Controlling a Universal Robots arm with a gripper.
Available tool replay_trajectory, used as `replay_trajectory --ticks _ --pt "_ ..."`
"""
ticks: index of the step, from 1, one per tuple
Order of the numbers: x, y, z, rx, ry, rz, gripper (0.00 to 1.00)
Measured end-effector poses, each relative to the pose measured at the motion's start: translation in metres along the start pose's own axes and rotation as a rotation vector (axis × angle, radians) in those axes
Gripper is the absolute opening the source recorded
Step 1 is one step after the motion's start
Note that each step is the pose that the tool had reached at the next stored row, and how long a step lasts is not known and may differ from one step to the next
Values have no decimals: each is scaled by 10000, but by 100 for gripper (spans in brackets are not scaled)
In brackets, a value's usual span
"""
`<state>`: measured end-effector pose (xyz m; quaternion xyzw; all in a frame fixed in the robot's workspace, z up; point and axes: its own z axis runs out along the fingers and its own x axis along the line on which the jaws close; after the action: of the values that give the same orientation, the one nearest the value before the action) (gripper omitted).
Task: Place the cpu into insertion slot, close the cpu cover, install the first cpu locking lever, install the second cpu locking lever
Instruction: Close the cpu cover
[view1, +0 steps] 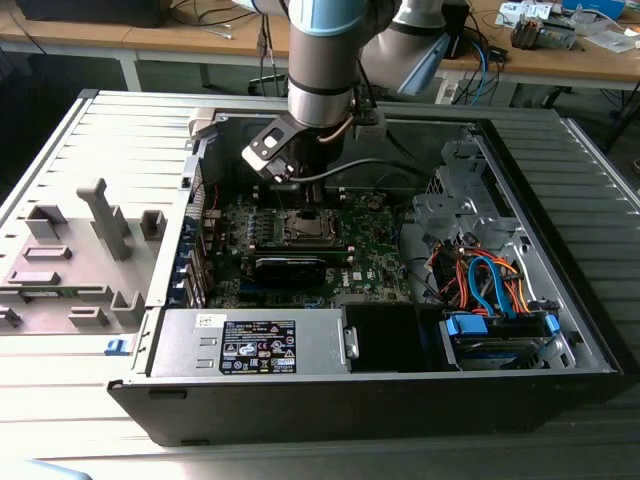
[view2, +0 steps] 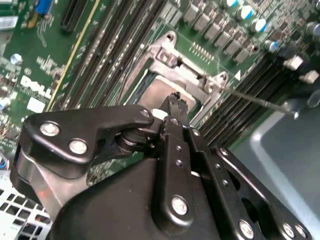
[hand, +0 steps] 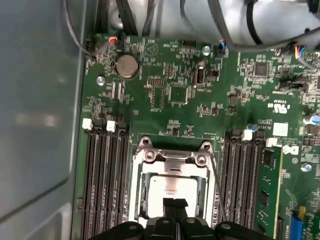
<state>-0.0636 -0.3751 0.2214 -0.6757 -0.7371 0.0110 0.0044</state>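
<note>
With fingers (hand: 168, 207) together at the cpu (hand: 172, 187), which lies framed by the cover (hand: 172, 160), the lever (hand: 215, 180) looks unlatched, so a slip could let the cover lift.

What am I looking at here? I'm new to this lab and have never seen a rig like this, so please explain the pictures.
A single robot arm reaches into an open computer case that lies on its side. The exterior view comes from a camera standing off the arm. Both wrist views come from cameras riding on the arm, looking past its gripper at the green motherboard. The gripper is the black fingered part, and its jaws are closed together with nothing held. Its tip is right over the cpu, the silver square chip, though I cannot tell if it touches. The chip lies in the insertion slot, with the cpu cover, a metal frame, down around it. In the second wrist view, a thin metal rod, apparently a locking lever, sticks out beside the socket.
</note>
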Motion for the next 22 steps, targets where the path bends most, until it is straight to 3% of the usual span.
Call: replay_trajectory --ticks 2,6,12,15,18,22 --pt "7 -68 33 0 2 1 11" --pt "13 -130 118 -1 3 -39 11" --pt "12 -133 167 5 -4 -47 11" --pt "16 -127 134 -14 21 -48 11" --pt "9 -82 82 5 35 -48 11" --pt "-8 105 73 136 114 -52 11"
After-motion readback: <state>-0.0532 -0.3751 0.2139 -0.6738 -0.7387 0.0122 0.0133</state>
